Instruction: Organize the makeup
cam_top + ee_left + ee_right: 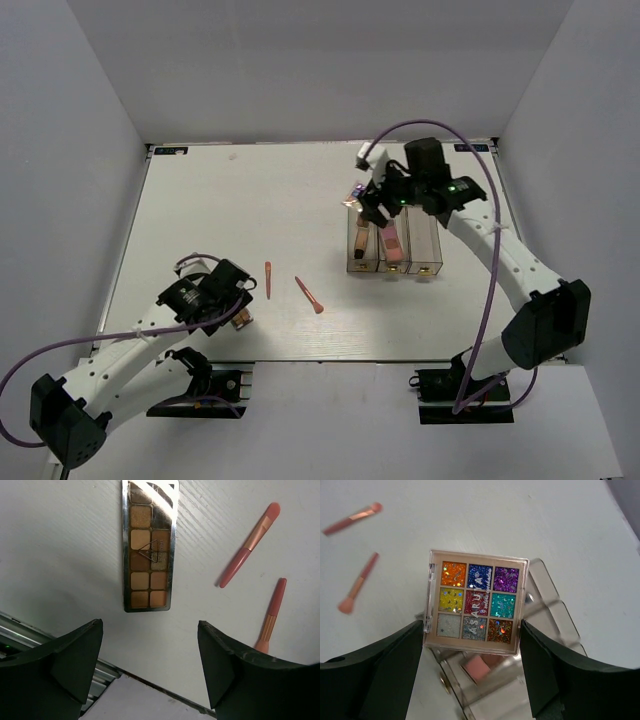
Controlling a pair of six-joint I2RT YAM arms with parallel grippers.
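Observation:
A brown eyeshadow palette [150, 545] lies flat on the white table just ahead of my left gripper [150, 625], which is open and empty above the near edge; in the top view the palette [244, 319] is half hidden under that gripper [236, 310]. Two salmon-pink sticks [268, 280] [310, 295] lie to its right, apart from each other. My right gripper [471, 630] is shut on a square multicolour glitter palette [475, 602] and holds it above the clear boxes [355, 192]. No tan bottles show clearly.
Three tall clear boxes with gold fronts [425, 245] stand side by side at right centre. The left one holds a tan and dark item [357, 245], the middle one a pink item [392, 245]. The table's near edge [150, 682] is just below my left gripper.

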